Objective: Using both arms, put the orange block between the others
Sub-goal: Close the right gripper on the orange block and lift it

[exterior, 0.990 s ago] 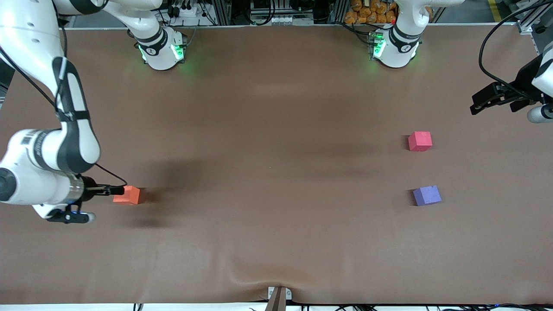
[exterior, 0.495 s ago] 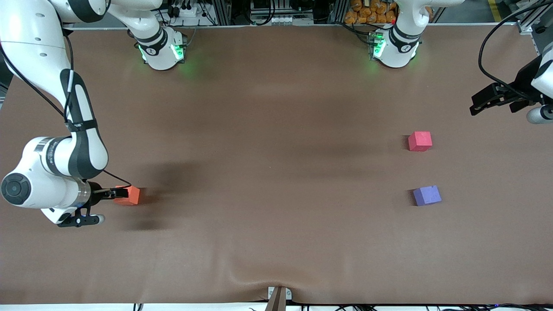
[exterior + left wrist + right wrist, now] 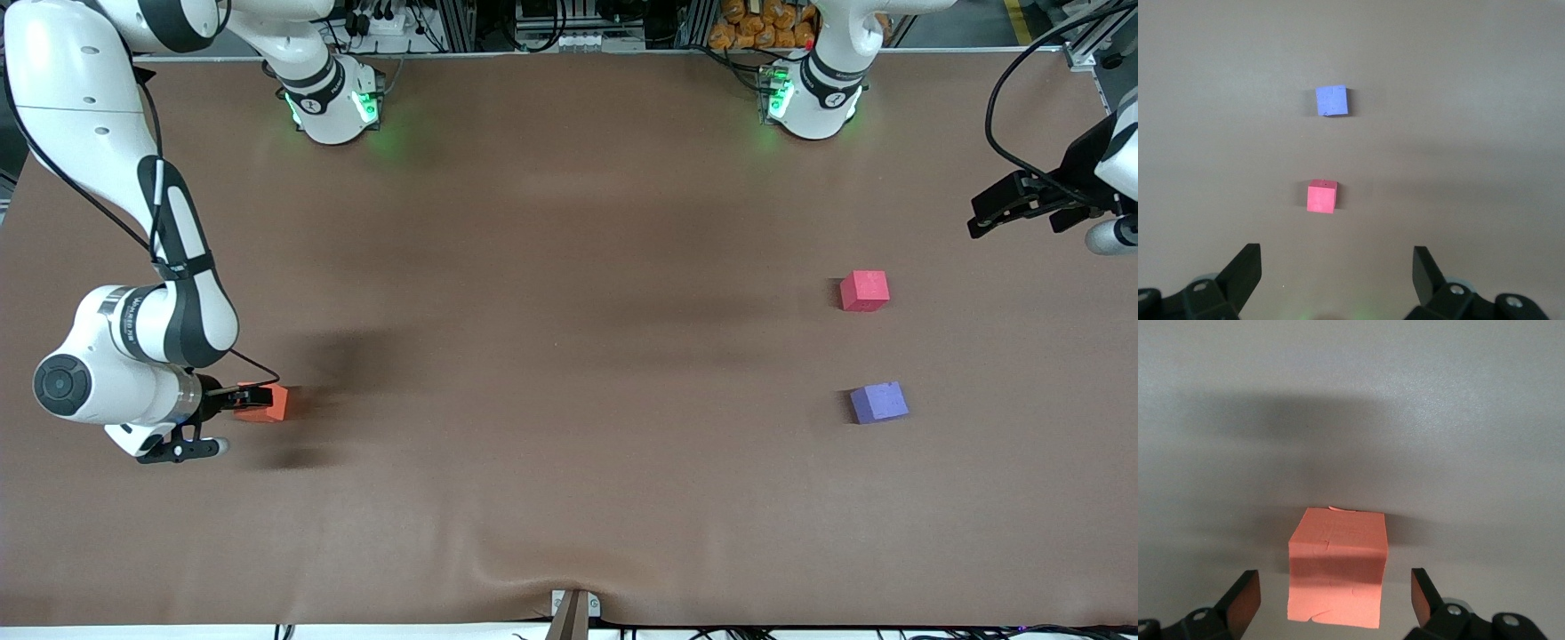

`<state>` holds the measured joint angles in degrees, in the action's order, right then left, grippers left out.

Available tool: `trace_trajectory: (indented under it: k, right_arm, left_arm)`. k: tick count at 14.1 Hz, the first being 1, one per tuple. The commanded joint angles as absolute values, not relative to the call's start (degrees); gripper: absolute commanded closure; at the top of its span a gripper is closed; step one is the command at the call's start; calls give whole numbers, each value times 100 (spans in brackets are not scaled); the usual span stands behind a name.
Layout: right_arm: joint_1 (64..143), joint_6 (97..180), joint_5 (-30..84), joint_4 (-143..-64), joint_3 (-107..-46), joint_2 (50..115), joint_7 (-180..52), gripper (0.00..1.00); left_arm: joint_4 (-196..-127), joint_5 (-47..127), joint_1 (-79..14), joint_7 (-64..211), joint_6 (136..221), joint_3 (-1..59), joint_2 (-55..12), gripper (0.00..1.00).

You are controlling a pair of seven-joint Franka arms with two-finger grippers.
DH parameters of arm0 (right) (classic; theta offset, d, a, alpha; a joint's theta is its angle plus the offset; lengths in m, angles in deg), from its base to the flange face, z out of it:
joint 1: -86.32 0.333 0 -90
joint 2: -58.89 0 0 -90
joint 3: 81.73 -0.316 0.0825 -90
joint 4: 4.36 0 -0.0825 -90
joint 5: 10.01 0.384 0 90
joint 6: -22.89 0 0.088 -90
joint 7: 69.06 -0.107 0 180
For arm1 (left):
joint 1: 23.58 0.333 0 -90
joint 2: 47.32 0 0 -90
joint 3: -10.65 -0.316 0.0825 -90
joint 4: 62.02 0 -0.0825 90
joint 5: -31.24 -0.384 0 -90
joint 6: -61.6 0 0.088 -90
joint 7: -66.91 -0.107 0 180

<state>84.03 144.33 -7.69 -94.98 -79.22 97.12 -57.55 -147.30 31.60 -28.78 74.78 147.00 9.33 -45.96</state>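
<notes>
The orange block point(image 3: 269, 403) point(image 3: 1337, 577) rests on the brown table toward the right arm's end. My right gripper point(image 3: 246, 396) point(image 3: 1335, 595) is low at it and open, its fingers on either side of the block with a gap on both sides. The others stand toward the left arm's end: a pinkish-red cube point(image 3: 864, 291) point(image 3: 1321, 197) and a purple-blue cube point(image 3: 878, 402) point(image 3: 1332, 101) nearer the front camera, a gap between them. My left gripper point(image 3: 981, 220) point(image 3: 1336, 265) hangs open and empty over the table's end, waiting.
The brown mat point(image 3: 569, 356) covers the whole table, with a small wrinkle at its front edge point(image 3: 533, 569). The two arm bases point(image 3: 333, 102) point(image 3: 813, 98) stand along the table's edge farthest from the front camera. A black cable point(image 3: 1005, 107) loops to the left arm.
The right arm's wrist has slid toward the orange block, bringing the open fingers farther around it. The block and the left arm have not moved.
</notes>
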Motion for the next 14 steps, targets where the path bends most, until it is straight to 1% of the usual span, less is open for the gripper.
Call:
trace_trajectory:
  k: [1,8,9,10,11,12,14]
  right_arm:
    - [8342,14637,-781,-9646,-7962,9730,-5702,0]
    - [8351,14787,-790,-9717,-7953,9975,-5702,0]
    - [8351,14779,-790,-9717,-7962,9984,-5719,34]
    - [8360,14778,-790,-9717,-7962,9985,-5815,65]
    - [8386,14770,-790,-9708,-7962,9985,-6051,87]
    - [8386,14770,-790,-9708,-7962,9985,-6227,100]
    - [8412,14726,-781,-9682,-7962,9985,-6247,100]
  left_arm:
    - [-14648,3106,-2876,7429,14721,959,-4565,0]
    - [-14692,3115,-2876,7438,14712,1056,-4574,0]
    - [-14692,3106,-2876,7438,14721,1056,-4556,0]
    - [-14701,3106,-2876,7438,14721,1056,-4556,0]
    - [-14693,3106,-2876,7438,14721,1056,-4556,0]
    - [-14692,3106,-2876,7438,14721,1056,-4565,0]
    - [-14692,3106,-2867,7438,14730,1056,-4556,0]
